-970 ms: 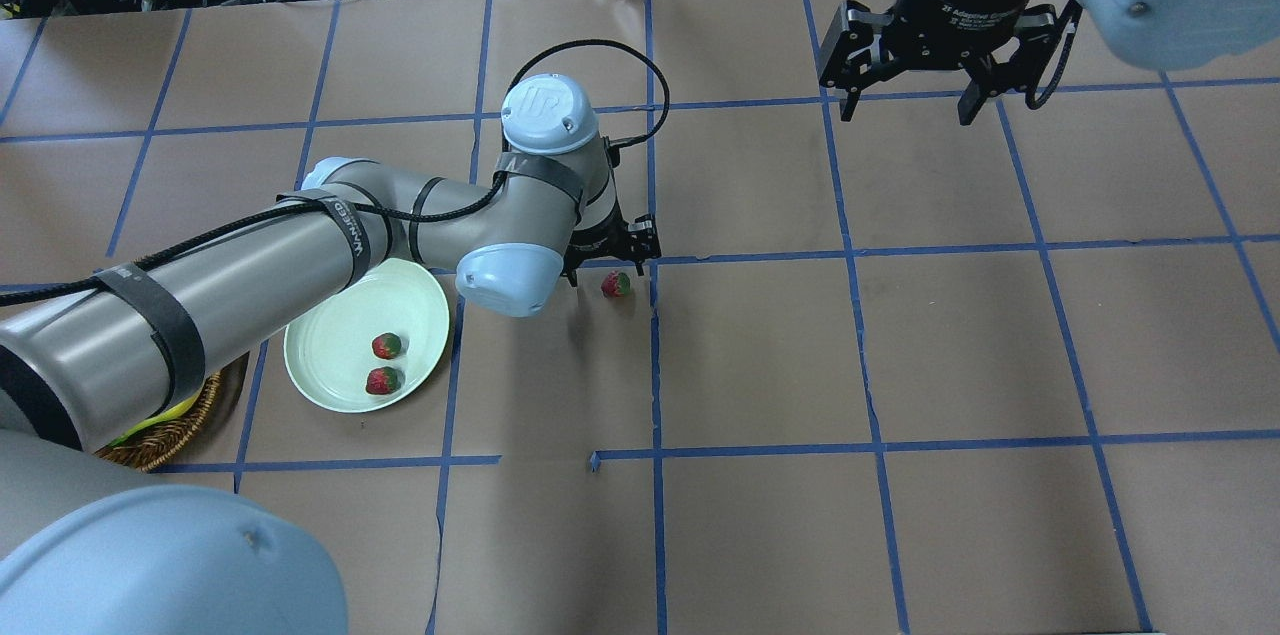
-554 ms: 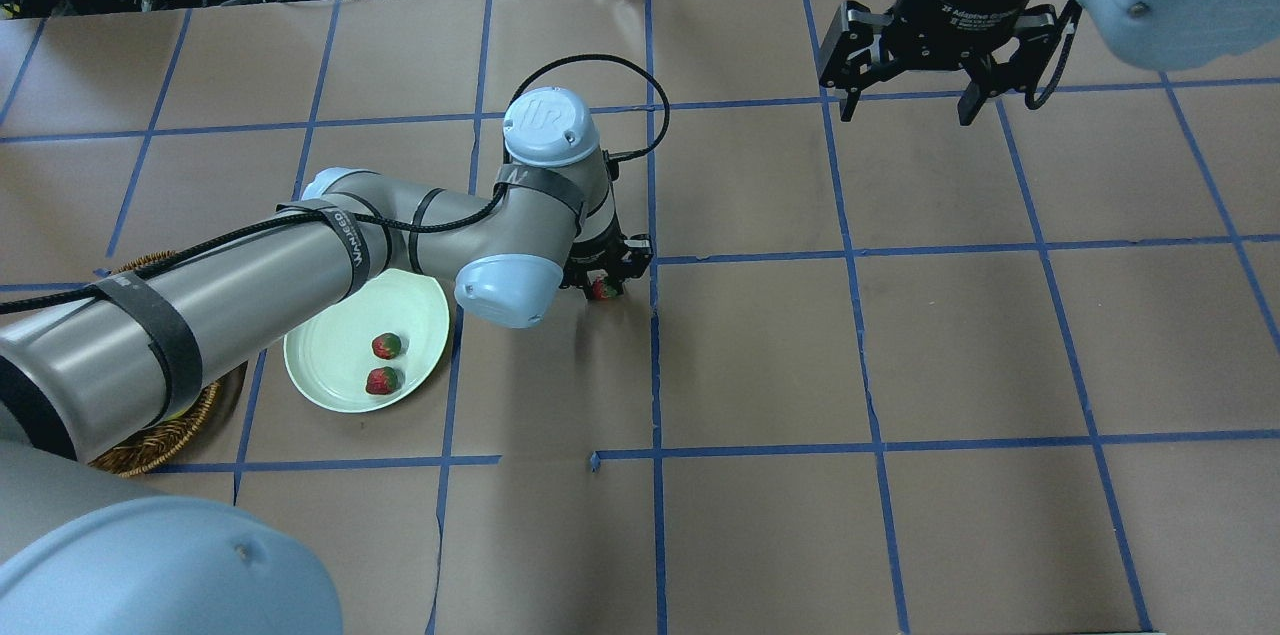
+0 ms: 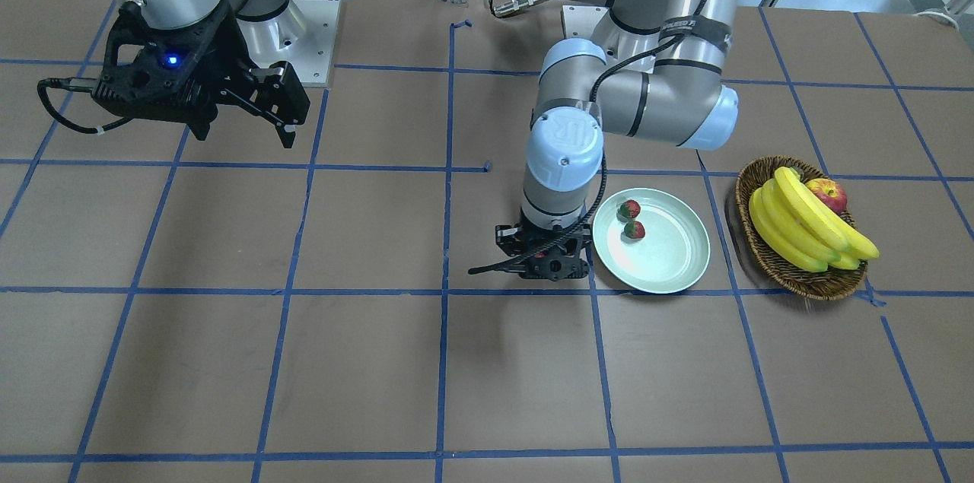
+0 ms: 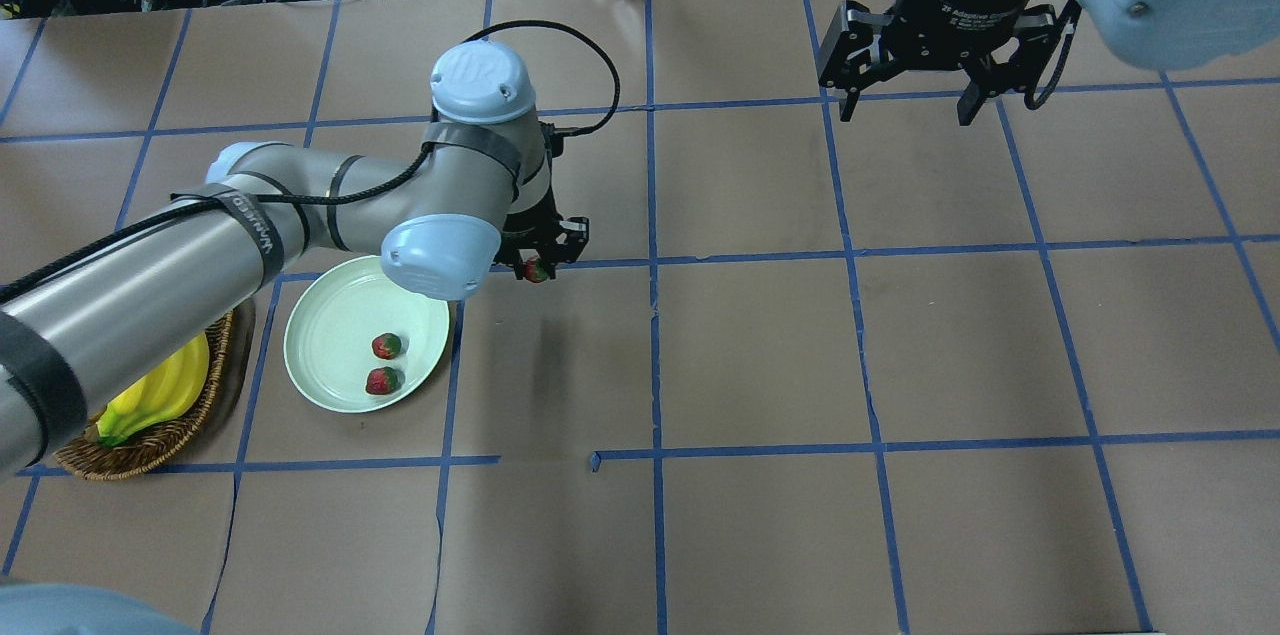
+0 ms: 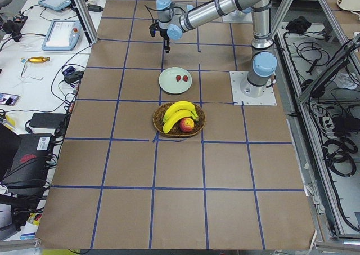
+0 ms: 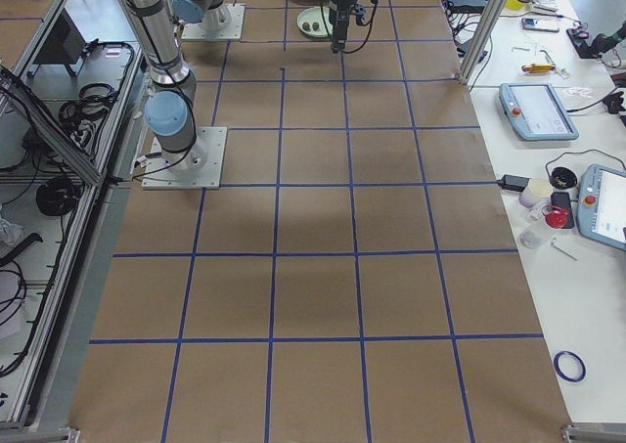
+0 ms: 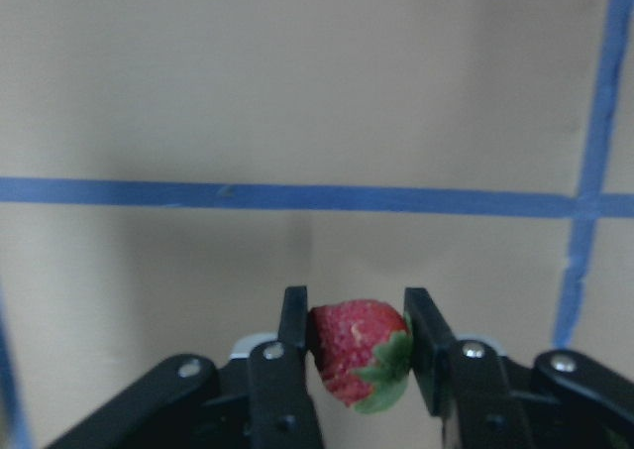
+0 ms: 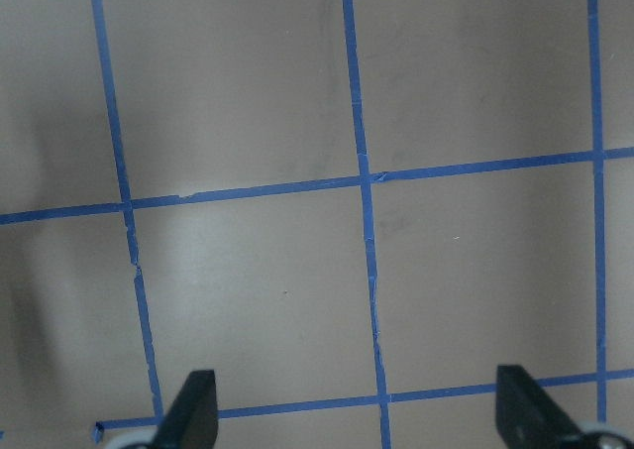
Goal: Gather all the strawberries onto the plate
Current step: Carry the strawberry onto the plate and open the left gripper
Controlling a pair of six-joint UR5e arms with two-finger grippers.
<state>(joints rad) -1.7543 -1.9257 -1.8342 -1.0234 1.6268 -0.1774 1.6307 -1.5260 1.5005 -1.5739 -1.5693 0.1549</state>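
Observation:
My left gripper [image 4: 537,264] is shut on a red strawberry [image 7: 359,352] with a green top and holds it above the table, just right of the plate. The strawberry also shows in the overhead view [image 4: 537,270]. The pale green plate [image 4: 330,325] holds two strawberries [image 4: 386,346] [image 4: 383,381]; it also shows in the front-facing view [image 3: 670,258]. My right gripper [image 4: 905,105] is open and empty, raised over the far right of the table. Its fingers [image 8: 193,409] show spread wide in the right wrist view.
A brown wicker basket [image 3: 768,258] with bananas [image 3: 806,224] and a red-yellow apple [image 3: 827,192] stands beyond the plate on my left. The table is brown paper with a blue tape grid. Cables and equipment lie past the far edge.
My left gripper came down on the loose strawberry, shut on it, lifted it and moved left towards the plate. The right arm has not moved.

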